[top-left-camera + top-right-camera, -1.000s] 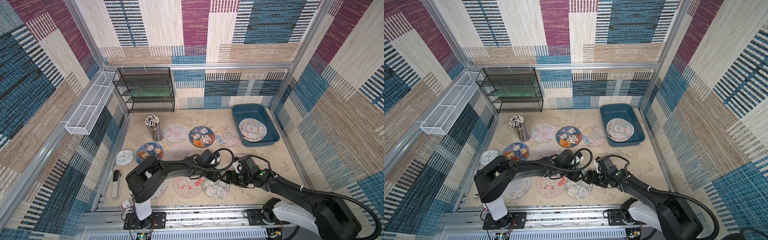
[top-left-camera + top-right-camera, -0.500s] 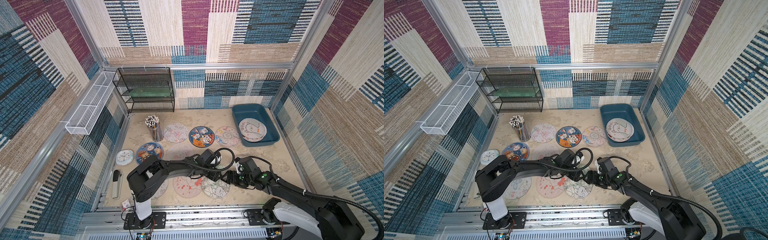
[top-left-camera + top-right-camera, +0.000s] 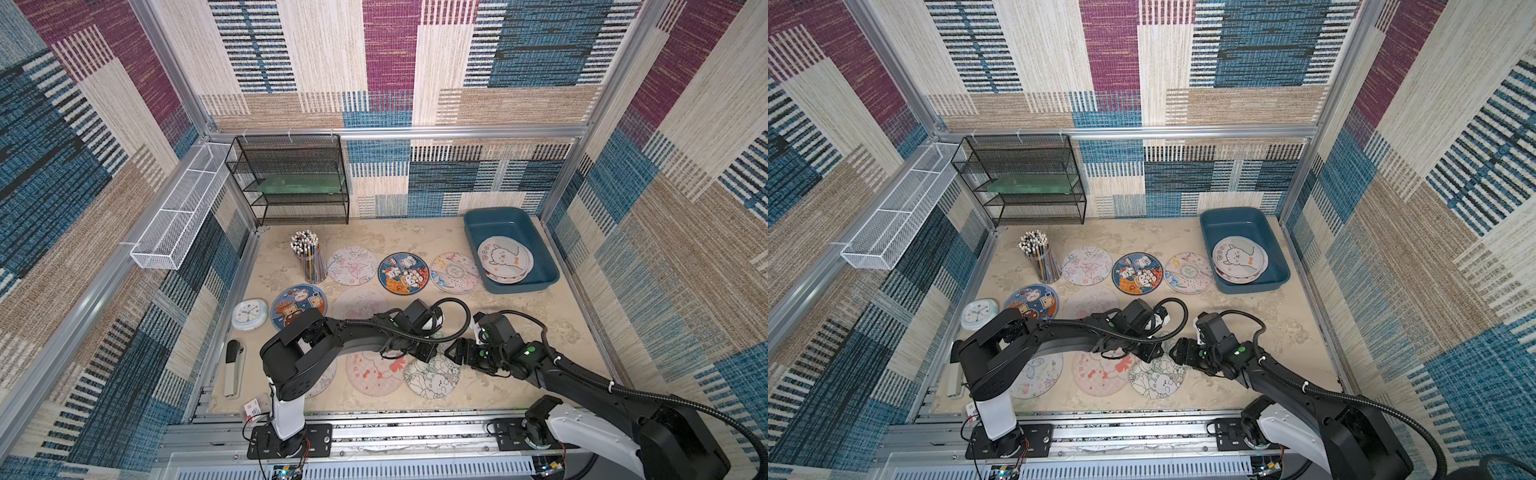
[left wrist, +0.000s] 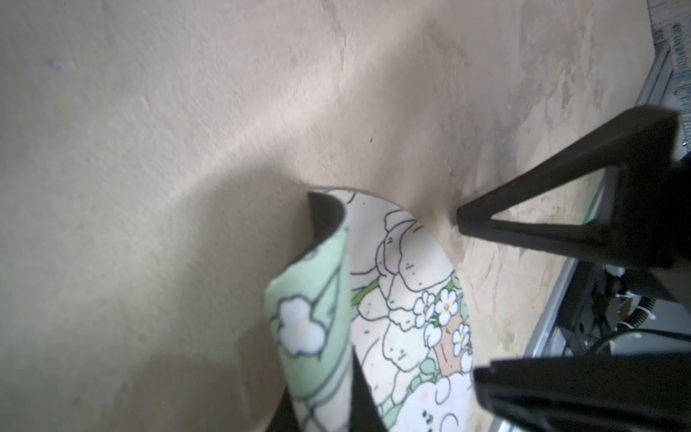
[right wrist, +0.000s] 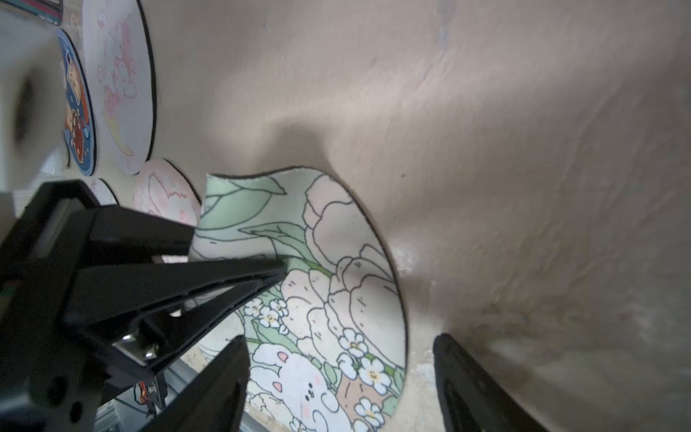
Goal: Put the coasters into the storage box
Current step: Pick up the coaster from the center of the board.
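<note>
A pale coaster printed with a bunny and flowers lies at the front of the table. My left gripper is shut on its far edge, which curls up off the table. My right gripper stands open just right of it, jaws astride the coaster's right rim, touching nothing. Several more coasters lie about, among them a dark blue one and a pink-spotted one. The teal storage box at back right holds stacked coasters.
A cup of pencils, a small white clock and a stapler stand along the left side. A black mesh rack stands at the back and a white wire basket hangs on the left wall.
My left gripper has closed on the bunny coaster's edge. The right arm has hardly moved and stays open.
</note>
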Tool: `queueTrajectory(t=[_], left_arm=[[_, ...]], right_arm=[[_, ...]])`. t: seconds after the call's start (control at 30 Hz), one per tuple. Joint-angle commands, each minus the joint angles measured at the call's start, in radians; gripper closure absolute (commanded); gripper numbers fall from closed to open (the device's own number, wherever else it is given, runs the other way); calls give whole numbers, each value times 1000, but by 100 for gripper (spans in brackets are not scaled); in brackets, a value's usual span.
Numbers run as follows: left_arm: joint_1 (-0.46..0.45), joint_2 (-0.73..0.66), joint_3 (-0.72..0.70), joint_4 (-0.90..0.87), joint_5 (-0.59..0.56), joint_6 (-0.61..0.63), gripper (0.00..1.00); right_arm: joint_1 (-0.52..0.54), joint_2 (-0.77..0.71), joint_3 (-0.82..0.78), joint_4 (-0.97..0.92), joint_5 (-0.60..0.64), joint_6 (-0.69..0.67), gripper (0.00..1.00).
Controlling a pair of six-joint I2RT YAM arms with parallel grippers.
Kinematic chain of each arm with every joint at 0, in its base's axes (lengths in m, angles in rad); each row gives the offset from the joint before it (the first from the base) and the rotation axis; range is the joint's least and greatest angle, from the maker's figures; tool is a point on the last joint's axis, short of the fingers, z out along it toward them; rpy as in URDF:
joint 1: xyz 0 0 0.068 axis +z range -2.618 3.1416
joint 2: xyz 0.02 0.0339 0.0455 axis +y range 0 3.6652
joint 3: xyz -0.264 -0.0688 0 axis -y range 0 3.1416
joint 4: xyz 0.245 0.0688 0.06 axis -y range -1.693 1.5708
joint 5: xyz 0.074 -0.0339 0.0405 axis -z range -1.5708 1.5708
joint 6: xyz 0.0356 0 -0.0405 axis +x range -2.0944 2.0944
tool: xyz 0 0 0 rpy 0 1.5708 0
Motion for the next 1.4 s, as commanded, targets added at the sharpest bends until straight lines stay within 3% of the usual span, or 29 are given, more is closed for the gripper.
queueTrajectory(t=[0.0,0.1,0.4,0.7,1.0,1.17,1.37], left_arm=[[1,-12,18,-23,-20,4,94],[3,-23,51,-32,-31,28,100],[32,0,224,-135,-33,70,100],[149,19,396,-152,105,-67,100],[223,97,607,-189,103,-184,100],[246,144,713,-191,78,-230,100],[247,186,758,-123,90,-304,100]], right_arm=[[-13,-6,21,6,60,-4,20],[-44,4,34,36,54,-26,20],[-154,41,86,52,25,-118,20],[-237,28,102,171,-100,-180,19],[-305,82,166,272,-239,-183,3],[-308,114,196,318,-296,-168,0],[-287,161,234,389,-337,-137,4]])
